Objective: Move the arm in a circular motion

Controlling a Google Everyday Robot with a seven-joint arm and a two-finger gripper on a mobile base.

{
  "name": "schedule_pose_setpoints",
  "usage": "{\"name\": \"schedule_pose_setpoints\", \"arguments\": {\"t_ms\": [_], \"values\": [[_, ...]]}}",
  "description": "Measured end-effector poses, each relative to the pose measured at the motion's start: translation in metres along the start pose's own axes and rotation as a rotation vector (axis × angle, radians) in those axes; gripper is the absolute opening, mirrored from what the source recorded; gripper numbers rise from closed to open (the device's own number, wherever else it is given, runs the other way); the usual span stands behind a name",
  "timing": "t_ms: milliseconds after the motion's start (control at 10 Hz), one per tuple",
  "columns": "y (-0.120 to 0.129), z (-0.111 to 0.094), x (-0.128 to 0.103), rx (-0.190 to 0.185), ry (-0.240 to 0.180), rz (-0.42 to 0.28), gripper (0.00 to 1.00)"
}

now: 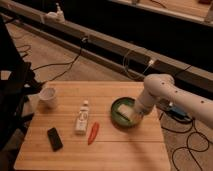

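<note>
Gripper (134, 111): sat low over the right half of the green bowl, at the end of the arm; its fingers were hard to make out against the pale thing in the bowl, and they were drawn fully together with nothing visibly held.
Arm (162, 92): white, glossy and thick, it came in from the right edge, bent at a bulbous joint above the table's right rear corner, and sloped down and left toward the bowl.
Green bowl (118, 109): stood on the right side of the table, partly covered by the arm's last segment; a pale block-like thing (125, 111) lay inside it.
Red pepper (93, 133): lay on the wood left of the bowl and nearer the front, apart from it.
White bottle (82, 119): lay flat just left of the pepper, cap pointing to the rear.
Black device (54, 138): lay flat near the front left, apart from the bottle.
White cup (48, 97): stood upright at the left rear of the table.
Table (130, 150): light wooden slats.
Floor behind: cables (65, 62) ran across it, below a dark rail.
</note>
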Motion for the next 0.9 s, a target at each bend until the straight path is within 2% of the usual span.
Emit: {"name": "schedule_pose_setpoints", "arguments": {"t_ms": [100,200,300,400,500,600,700,800,900], "values": [[-0.009,-0.009,0.015,0.026,0.006,0.031,0.0],[-0.027,-0.023,0.035,0.071,0.022,0.086,0.0],[-0.059,-0.046,0.06,0.149,0.048,0.163,0.0],[-0.08,-0.058,0.066,0.194,0.064,0.196,0.0],[-0.117,-0.073,0.058,0.262,0.085,0.223,0.0],[-0.143,-0.075,0.029,0.298,0.095,0.21,0.0],[-0.157,-0.069,-0.003,0.313,0.102,0.182,0.0],[-0.163,-0.057,-0.042,0.314,0.106,0.135,0.0],[-0.159,-0.041,-0.078,0.298,0.111,0.078,0.0]]}}
